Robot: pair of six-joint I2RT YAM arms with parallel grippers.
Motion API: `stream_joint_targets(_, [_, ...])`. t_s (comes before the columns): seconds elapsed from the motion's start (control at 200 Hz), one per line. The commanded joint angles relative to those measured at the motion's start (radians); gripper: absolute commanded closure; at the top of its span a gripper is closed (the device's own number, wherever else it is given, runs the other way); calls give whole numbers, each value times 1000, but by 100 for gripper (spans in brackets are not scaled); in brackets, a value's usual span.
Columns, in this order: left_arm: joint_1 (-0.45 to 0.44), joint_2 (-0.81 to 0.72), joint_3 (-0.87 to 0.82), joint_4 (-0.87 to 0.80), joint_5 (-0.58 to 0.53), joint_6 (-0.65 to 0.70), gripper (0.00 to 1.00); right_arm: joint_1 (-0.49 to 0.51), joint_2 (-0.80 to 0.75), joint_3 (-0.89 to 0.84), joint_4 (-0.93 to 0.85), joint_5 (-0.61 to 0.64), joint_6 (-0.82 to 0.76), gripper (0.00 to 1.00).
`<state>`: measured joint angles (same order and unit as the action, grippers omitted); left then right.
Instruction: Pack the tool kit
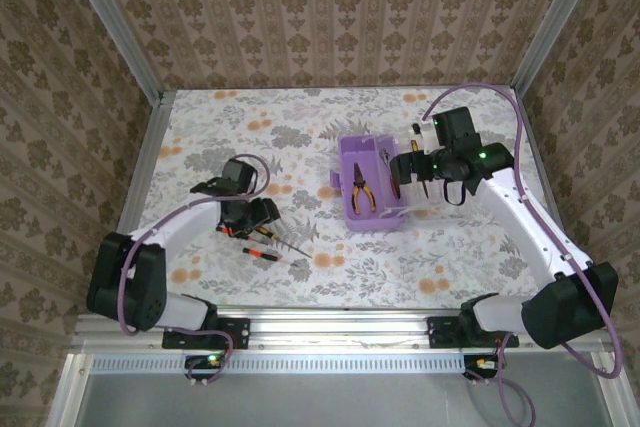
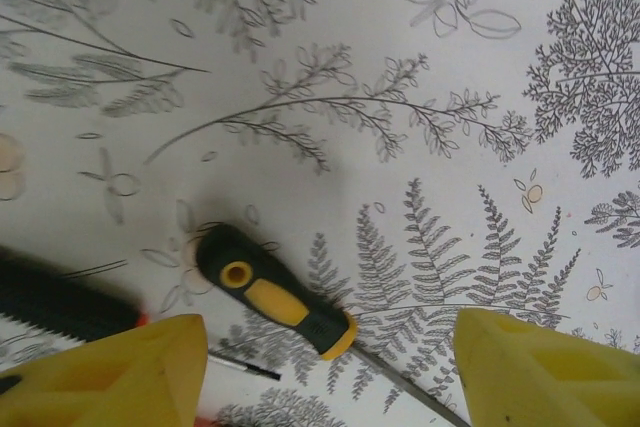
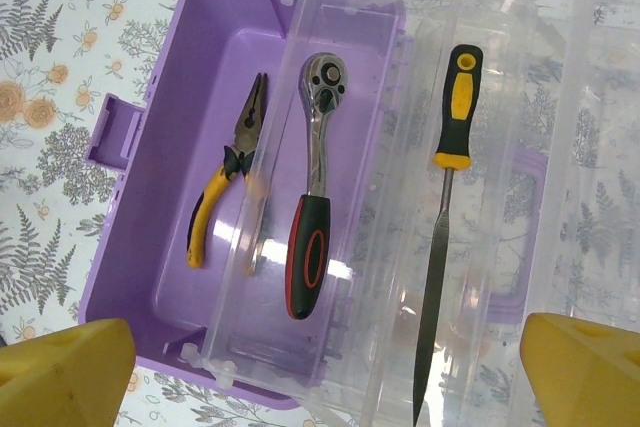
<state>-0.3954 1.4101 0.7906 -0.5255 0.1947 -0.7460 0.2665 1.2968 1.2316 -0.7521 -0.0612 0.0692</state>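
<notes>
While both arms reached out from the near edge of the table (image 1: pixel 190 147), three loose tools lay on its flowery top, close to the left arm. Nearest was a small black and orange screwdriver (image 1: pixel 262 255). Just past it lay another black and orange one and a black and yellow screwdriver (image 2: pixel 275 302), flat on the table. The left gripper (image 2: pixel 325 372) hung right above this one. Its two yellow fingers (image 2: pixel 110 377) stood apart, one on each side of the screwdriver, and they did not touch it. So the left gripper was open and held nothing.

Farther back and over to the right sat the purple box (image 1: pixel 347 182), on the table and well apart from the loose tools. Its clear lid (image 3: pixel 560 97) was swung open. Inside the box lay the pliers (image 3: pixel 225 187) with yellow handles. Just beside them lay the shiny wrench (image 3: pixel 312 187) with a black and red grip. A long thin tool (image 3: pixel 447 197) with a black and yellow handle lay at the clear lid. The right gripper (image 3: pixel 320 372) hung over the box with its yellow fingertips (image 3: pixel 585 367) spread wide and nothing between them. Behind the table stood the patterned walls (image 1: pixel 330 17).
</notes>
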Motion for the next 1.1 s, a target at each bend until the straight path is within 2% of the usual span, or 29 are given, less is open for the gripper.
stream_joint_targets(0.0, [-10,32,19,22,38,-19,39,5,3,-9,4,-19,-19,0])
stream_joint_targets(0.43, [-8,110,10,25,40,-2,47,4,4,-27,15,-16,-37,0])
stream_joint_targets(0.725, [-2,188,61,11,47,33,55,-3,1,-32,17,-16,-48,0])
stream_joint_targets(0.835, [-2,191,71,-7,44,44,58,-4,0,-35,20,-17,-49,0])
stream_joint_targets(1.09, [1,156,52,-45,37,57,59,-8,-7,-44,26,-22,-52,0])
